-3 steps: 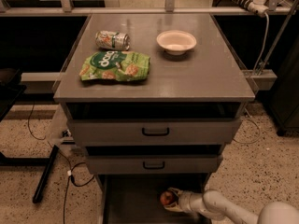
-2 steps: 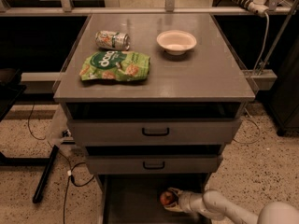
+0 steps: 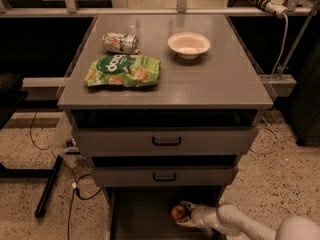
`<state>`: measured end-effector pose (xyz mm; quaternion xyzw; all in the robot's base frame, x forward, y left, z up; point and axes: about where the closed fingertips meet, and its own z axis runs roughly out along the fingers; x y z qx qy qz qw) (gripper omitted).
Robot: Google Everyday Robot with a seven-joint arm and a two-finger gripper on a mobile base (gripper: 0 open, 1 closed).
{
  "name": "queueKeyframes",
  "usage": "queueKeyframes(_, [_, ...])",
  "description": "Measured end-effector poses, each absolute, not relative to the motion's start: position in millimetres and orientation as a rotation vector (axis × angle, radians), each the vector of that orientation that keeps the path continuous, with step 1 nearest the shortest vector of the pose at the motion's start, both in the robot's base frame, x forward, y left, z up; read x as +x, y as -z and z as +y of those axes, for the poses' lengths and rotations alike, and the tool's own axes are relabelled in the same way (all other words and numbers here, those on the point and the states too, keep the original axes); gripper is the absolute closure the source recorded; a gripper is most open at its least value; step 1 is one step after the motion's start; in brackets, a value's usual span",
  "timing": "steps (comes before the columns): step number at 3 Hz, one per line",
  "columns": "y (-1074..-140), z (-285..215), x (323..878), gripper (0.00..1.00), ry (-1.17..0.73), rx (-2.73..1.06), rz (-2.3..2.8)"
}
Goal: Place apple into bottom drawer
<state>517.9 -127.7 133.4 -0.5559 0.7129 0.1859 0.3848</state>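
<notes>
Grey cabinet (image 3: 215, 84) stands centre frame on a speckled floor (image 3: 285, 159), its flat top seen from above and in front. Two upper drawers with black handles, the top one (image 3: 120, 141) and the middle one (image 3: 200, 176), both sit nearly closed, each with a dark gap above its front. Bottom drawer (image 3: 140, 214) is pulled out towards the camera at the lower edge of the frame: dark flat floor, low left wall visible, its front edge cut off by the frame. White arm (image 3: 235, 221) enters from the lower right corner and reaches left into this drawer, low over the floor. On the cabinet top: green snack bag (image 3: 123, 70) lies flat at front left; white bowl (image 3: 189, 44) sits upright at rear centre-right, well apart from the bag; a can (image 3: 120, 43) lies on its side just behind the bag, near the rear left. Black cables (image 3: 75, 189) trail on the floor left of the cabinet. Gripper (image 3: 179, 214) is inside the bottom drawer, right of its middle, just below the middle drawer's front, pointing left. Its two fingers are open around the apple (image 3: 178, 212), one on the far side and one on the near side. Apple is red and lies within the drawer's outline, at the gripper tip; whether it rests on the drawer floor cannot be told.
</notes>
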Motion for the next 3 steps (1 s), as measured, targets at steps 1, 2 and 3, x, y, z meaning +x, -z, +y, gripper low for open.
queueKeyframes(1, [-133.4, -127.7, 517.9, 0.13, -0.474, -1.416, 1.816])
queueKeyframes(2, [-133.3, -127.7, 517.9, 0.00, -0.474, -1.416, 1.816])
queueKeyframes(3, [-133.3, -127.6, 517.9, 0.00, -0.474, -1.416, 1.816])
